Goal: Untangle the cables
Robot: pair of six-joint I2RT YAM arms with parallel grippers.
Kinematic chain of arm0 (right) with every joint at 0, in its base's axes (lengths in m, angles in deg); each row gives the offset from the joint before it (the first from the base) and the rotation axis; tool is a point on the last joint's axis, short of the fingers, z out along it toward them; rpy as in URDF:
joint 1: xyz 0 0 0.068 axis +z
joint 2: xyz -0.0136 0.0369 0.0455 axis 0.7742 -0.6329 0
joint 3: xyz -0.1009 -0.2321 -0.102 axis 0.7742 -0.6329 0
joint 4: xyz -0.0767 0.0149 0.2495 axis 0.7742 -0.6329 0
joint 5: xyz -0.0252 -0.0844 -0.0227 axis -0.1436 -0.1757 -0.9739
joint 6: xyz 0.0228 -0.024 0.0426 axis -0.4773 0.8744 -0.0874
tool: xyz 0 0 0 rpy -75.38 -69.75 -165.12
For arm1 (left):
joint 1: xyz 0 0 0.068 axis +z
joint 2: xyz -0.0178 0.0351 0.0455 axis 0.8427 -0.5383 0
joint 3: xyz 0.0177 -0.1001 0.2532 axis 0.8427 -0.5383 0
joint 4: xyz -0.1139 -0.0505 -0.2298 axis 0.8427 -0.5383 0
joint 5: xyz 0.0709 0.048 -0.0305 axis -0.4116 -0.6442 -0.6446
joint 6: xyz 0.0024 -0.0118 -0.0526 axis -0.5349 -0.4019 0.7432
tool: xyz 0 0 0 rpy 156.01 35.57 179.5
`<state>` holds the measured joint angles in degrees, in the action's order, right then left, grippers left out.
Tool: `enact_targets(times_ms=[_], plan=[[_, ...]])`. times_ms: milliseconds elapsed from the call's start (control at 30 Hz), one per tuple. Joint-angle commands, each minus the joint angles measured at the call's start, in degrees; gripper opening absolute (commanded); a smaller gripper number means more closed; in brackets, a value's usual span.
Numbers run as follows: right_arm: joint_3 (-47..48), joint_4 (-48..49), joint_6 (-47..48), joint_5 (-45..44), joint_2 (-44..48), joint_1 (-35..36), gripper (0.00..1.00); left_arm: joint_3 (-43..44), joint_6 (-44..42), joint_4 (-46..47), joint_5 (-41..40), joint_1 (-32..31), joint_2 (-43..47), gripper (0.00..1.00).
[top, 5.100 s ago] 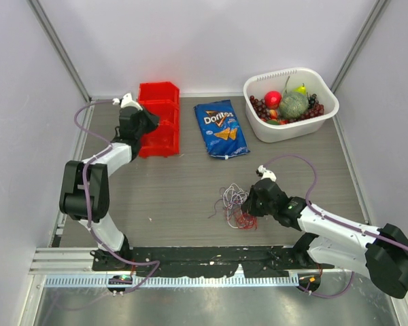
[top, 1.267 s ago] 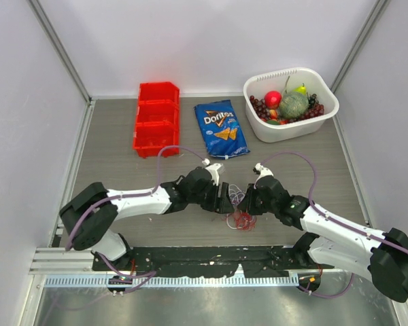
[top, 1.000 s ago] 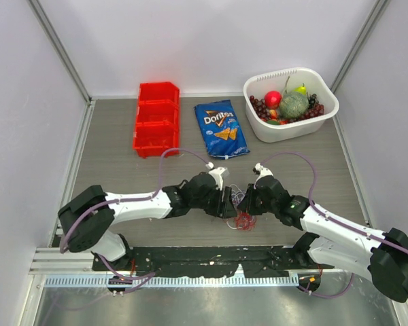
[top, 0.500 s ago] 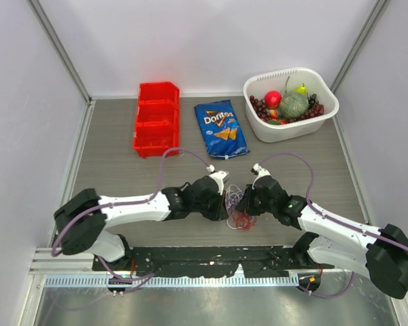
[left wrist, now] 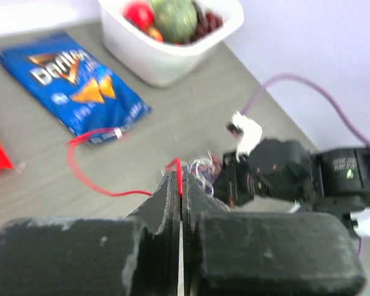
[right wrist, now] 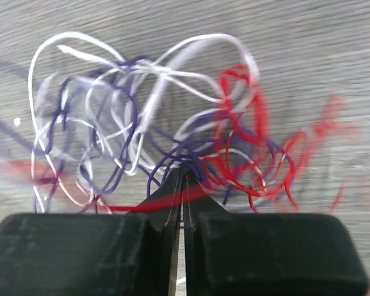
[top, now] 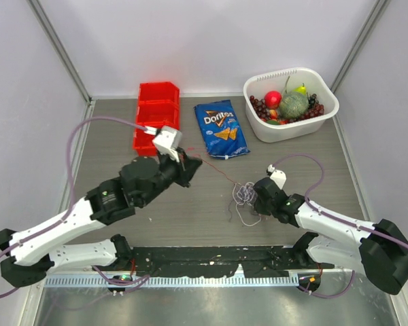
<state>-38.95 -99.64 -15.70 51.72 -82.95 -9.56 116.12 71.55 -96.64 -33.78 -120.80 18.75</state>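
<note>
Left wrist showed left fingers clamped on a red cable, taut from the cables on the counter; right fingers pinched that tangle; seemingly mid-extraction; next, a steady outward pull

Top view: the table is seen whole from above and behind the arm bases, facing down. The left wrist view is taken from height, obliquely past the left gripper, toward chip bag and tub, both shared with the top view. The right wrist view is taken close over the cables, past the right gripper; the cables are shared by all three views.
</note>
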Motion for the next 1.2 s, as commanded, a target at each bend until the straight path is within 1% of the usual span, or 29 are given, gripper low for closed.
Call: enact_targets(times_ms=[0, 133, 233, 267, 300, 333, 367, 400, 433, 467, 500, 533, 600, 633, 667, 733, 767, 867, 933, 967, 1000, 1067, 1100, 1133, 1167], plan=[[3.19, -4.89, -1.74, -8.70, 1.16, -1.53, 0.08, 6.45, -6.78, -1.10, -10.71, -0.26, 3.80, 0.00], [4.94, -5.86, 0.02, -8.71, 0.90, -1.97, 0.09, 10.76, -8.81, -2.76, -11.32, -0.26, 3.37, 0.00], [6.17, -6.12, 2.47, -7.92, 0.72, -2.06, 0.14, 12.70, -8.03, -4.43, -13.25, -0.17, 3.02, 0.00], [6.44, -5.95, 3.44, -5.65, 0.55, -2.06, 0.15, 12.79, -7.76, -4.18, -13.26, -0.17, 3.28, 0.00], [7.31, -4.82, 7.45, -3.19, 0.46, -2.14, 0.21, 12.53, -7.50, -3.65, -12.91, -0.26, 3.54, 0.00], [7.84, -4.28, 10.28, 3.36, 0.55, -2.06, 0.25, 12.44, -7.23, -3.12, -12.30, -0.26, 3.63, 0.00], [8.72, -3.41, 13.09, 5.94, 1.51, -1.80, 0.29, 12.44, -6.97, -2.77, -11.42, -0.17, 3.81, 0.00], [9.25, -3.40, 14.34, 8.93, 2.21, -0.84, 0.36, 12.44, -6.71, -2.68, -10.89, -0.26, 3.81, 0.00], [10.47, -4.10, 15.57, 9.48, 4.22, -0.13, 0.39, 12.62, -6.44, -2.68, -10.45, -0.17, 3.72, 0.00], [11.18, -4.54, 16.19, 9.83, 5.55, 0.83, 0.49, 12.62, -6.27, -2.59, -10.18, -0.26, 3.72, 0.00], [12.66, -5.15, 17.59, 10.19, 7.82, 1.37, 0.53, 12.53, -6.18, -2.33, -10.09, -0.26, 3.89, 0.00], [13.38, -5.24, 18.21, 10.54, 9.15, 2.24, 0.60, 12.53, -6.18, -2.07, -10.01, -0.17, 3.81, 0.00], [15.83, -4.81, 20.23, 12.72, 11.88, 3.04, 0.66, 12.79, -6.18, -1.63, -9.74, -0.08, 3.81, 0.00], [16.37, -3.85, 21.80, 14.04, 12.58, 3.13, 0.66, 12.97, -6.26, -1.36, -9.57, -0.17, 3.63, 0.00], [16.81, -2.88, 22.78, 17.97, 12.68, 3.56, 0.68, 13.41, -6.44, -1.27, -9.31, -0.08, 3.46, 0.00], [17.16, 1.94, 26.02, 22.29, 11.11, 4.62, 0.69, 14.63, -6.88, -1.53, -8.43, -0.17, 2.85, 0.00], [17.42, 2.83, 26.47, 23.62, 10.31, 5.15, 0.69, 15.51, -7.14, -1.71, -7.99, -0.08, 2.58, 0.00], [20.14, 6.61, 28.76, 23.03, 4.97, 8.31, 0.69, 17.62, -7.49, -2.06, -7.11, -0.08, 1.79, 0.00], [21.72, 8.46, 27.55, 17.34, 1.89, 9.54, 0.69, 18.76, -7.67, -1.98, -6.58, -0.08, 1.52, 0.00], [22.25, 8.55, 26.58, 10.70, 0.48, 9.55, 0.66, 19.29, -7.85, -1.89, -6.23, -0.08, 1.61, 0.00], [23.39, 8.03, 24.22, 8.02, -1.98, 9.46, 0.65, 20.08, -8.20, -1.89, -6.14, -0.26, 1.52, 0.00], [24.02, 6.37, 20.18, -2.07, -4.97, 9.46, 0.54, 21.93, -9.16, -2.06, -6.31, -0.17, 1.52, 0.00], [22.97, 6.18, 17.19, -3.77, -5.51, 9.37, 0.42, 23.33, -9.95, -2.24, -6.40, -0.26, 1.70, 0.00], [22.09, 5.83, 15.94, -5.96, -6.21, 9.37, 0.36, 24.39, -10.91, -2.33, -6.84, -0.17, 1.79, 0.00], [19.30, 6.09, 13.76, -6.24, -6.31, 9.20, 0.30, 25.79, -11.88, -2.50, -7.19, -0.26, 1.87, 0.00]])
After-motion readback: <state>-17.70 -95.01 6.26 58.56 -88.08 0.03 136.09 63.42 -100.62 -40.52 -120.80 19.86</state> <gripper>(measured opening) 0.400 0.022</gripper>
